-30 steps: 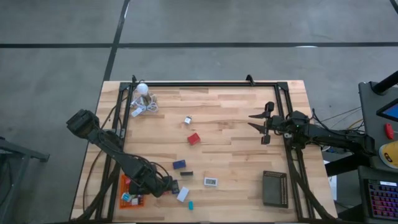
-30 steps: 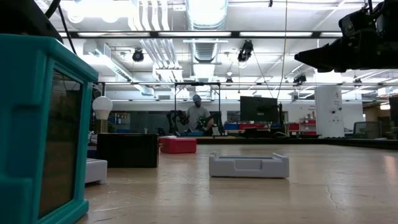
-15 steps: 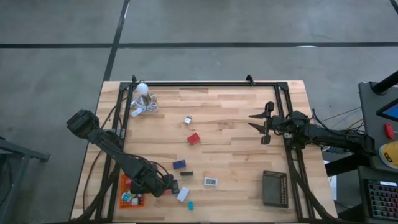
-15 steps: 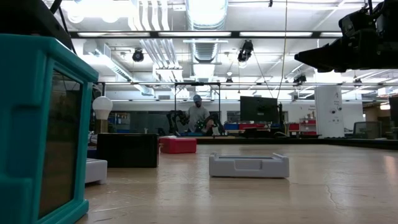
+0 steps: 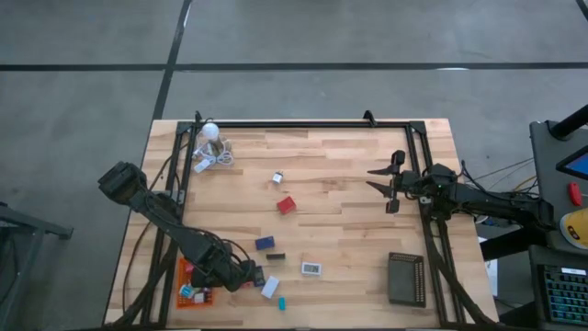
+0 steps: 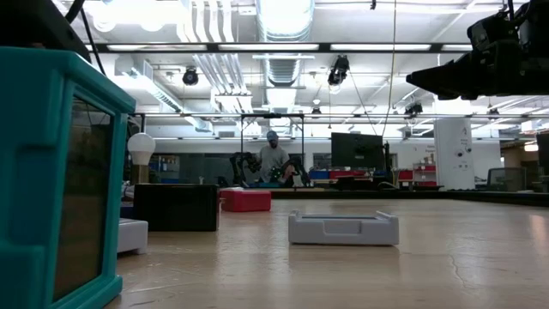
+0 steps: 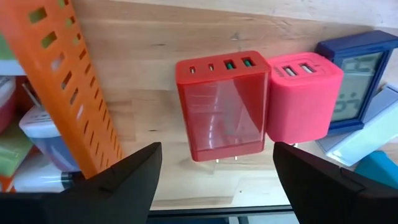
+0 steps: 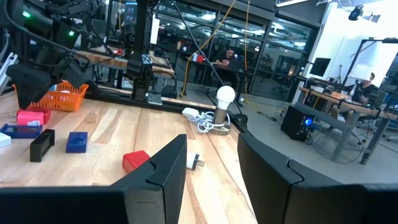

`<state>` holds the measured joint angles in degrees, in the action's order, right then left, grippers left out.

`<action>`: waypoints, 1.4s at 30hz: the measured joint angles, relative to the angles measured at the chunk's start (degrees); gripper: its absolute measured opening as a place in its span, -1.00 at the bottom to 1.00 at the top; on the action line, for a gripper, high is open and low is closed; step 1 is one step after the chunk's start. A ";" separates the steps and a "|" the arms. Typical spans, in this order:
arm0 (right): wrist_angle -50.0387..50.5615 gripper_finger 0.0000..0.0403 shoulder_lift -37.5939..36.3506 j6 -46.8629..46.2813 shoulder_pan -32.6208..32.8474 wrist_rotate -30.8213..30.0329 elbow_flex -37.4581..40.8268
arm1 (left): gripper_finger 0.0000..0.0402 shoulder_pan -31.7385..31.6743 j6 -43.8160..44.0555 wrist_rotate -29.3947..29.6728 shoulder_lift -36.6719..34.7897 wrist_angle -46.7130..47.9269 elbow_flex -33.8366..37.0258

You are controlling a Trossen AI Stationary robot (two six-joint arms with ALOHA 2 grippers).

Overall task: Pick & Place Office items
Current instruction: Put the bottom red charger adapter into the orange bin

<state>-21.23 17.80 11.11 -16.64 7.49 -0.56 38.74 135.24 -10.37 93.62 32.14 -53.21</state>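
My left gripper hangs open near the table's front left, beside the orange tray, pointing steeply down. In its wrist view its two fingers stand on either side of a red charger block without touching it. A pink block lies against the red one, and a navy clock sits beyond. More office items lie on the table: a red block, a navy one, a black one, a white display and a teal piece. My right gripper waits open and level at the right side.
A white bulb with a coiled cord stands at the far left corner. A black ribbed tray sits at the near right. The orange tray holds several small pieces. Bare wood lies in the table's middle and far right.
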 joint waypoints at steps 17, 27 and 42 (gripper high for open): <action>0.00 -0.31 0.00 0.00 0.00 0.00 0.02 | 0.56 -0.11 -0.57 2.76 0.00 2.09 0.00; 0.00 -0.31 0.00 0.00 0.00 0.00 0.02 | 0.56 -0.11 0.72 2.67 1.62 2.79 0.00; -0.01 -0.31 0.02 0.00 0.02 0.02 0.02 | 0.56 -1.60 0.04 2.61 4.80 1.05 0.02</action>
<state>-21.24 17.82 11.11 -16.63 7.50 -0.54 37.15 135.28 -7.77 98.43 33.19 -53.19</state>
